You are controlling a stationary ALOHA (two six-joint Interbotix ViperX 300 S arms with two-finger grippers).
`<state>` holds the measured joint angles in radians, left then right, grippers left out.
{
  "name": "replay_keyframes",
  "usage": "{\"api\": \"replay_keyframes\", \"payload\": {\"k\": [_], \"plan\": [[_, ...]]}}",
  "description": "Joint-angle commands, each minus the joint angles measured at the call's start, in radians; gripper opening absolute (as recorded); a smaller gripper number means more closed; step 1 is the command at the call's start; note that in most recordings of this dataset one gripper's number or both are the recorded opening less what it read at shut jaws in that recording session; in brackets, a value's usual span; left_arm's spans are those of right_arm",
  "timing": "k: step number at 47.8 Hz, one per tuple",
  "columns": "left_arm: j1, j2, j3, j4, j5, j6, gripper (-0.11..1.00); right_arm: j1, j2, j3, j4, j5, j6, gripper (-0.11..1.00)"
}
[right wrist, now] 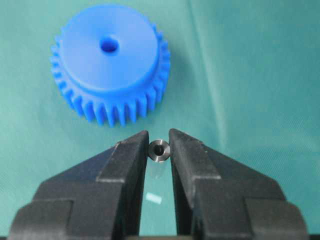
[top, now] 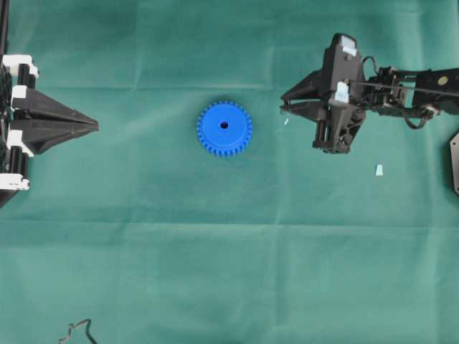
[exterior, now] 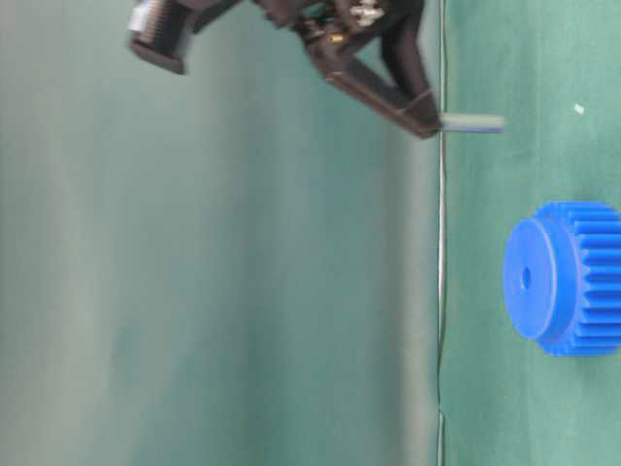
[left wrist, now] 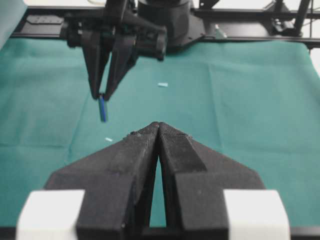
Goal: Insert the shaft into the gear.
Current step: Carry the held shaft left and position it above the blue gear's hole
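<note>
Gripping the shaft (right wrist: 159, 150) between its tips, the right pincer (right wrist: 159, 145) must next align it with the gear (right wrist: 110, 62) hole ahead.

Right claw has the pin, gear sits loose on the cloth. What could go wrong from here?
1. The thin silvery metal shaft is pinched only at the very tips of the right claw, so it might tilt or slip on contact.
2. The bright blue toothed plastic gear lies unheld on the green cloth; the shut left claw is well away, so the gear may slide.
3. The gear's centre hole looks barely wider than the shaft, so small misalignment could jam it.
</note>
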<state>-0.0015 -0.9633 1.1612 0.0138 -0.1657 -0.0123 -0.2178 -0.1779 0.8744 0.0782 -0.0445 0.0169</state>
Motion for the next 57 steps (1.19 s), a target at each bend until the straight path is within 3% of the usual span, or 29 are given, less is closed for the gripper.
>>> {"api": "replay_keyframes", "payload": {"k": [1,15,38,57], "plan": [[0.000,0.005,-0.026,0.002,-0.006,-0.002,0.00,0.011,-0.041,-0.038,-0.002,0.040,0.000,0.18],[0.000,0.005,-0.026,0.002,-0.006,-0.002,0.00,0.032,-0.005,-0.101,-0.006,0.044,-0.002,0.18],[0.000,0.005,-0.026,0.002,-0.005,-0.002,0.00,0.077,0.201,-0.376,-0.023,0.086,-0.008,0.18],[0.000,0.005,-0.026,0.002,-0.005,-0.002,0.00,0.077,0.207,-0.362,-0.020,0.081,0.002,0.18]]}}
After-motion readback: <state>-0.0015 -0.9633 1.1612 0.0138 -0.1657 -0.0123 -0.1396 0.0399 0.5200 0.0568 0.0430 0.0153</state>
